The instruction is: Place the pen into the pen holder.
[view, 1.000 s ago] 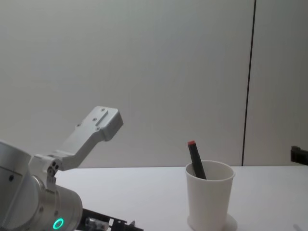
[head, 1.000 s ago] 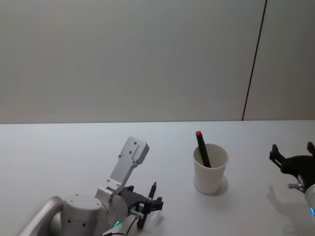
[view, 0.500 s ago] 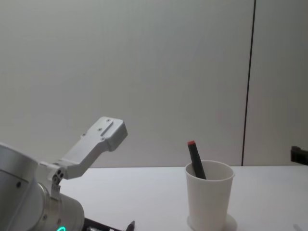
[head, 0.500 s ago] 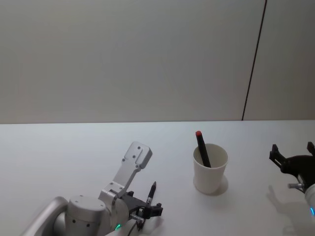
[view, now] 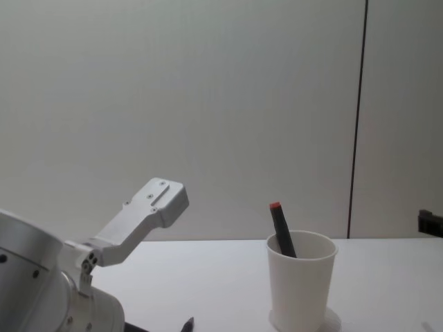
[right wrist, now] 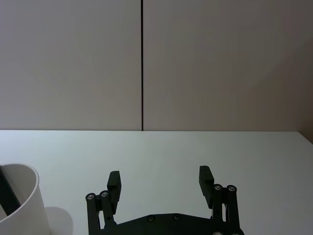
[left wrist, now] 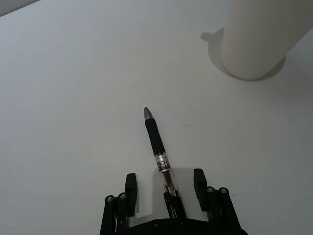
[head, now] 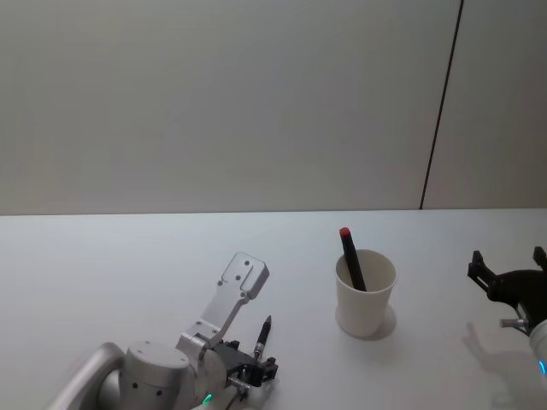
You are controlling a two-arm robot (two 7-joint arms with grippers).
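One second on, my left gripper (left wrist: 164,174) sits lower, fingers (left wrist: 130,183) wide astride the pen (left wrist: 156,139), cup (head: 366,295) trip pending; right gripper (right wrist: 160,172) idles open.

This looks like a bare robotics lab or test room. A plain white bench (head: 128,256) carries almost nothing. Behind the bench rises a blank, pale panelled wall (head: 214,102), broken by a single dark vertical seam (head: 440,111).

Small print on pen (left wrist: 159,152) barrel, too small to read.
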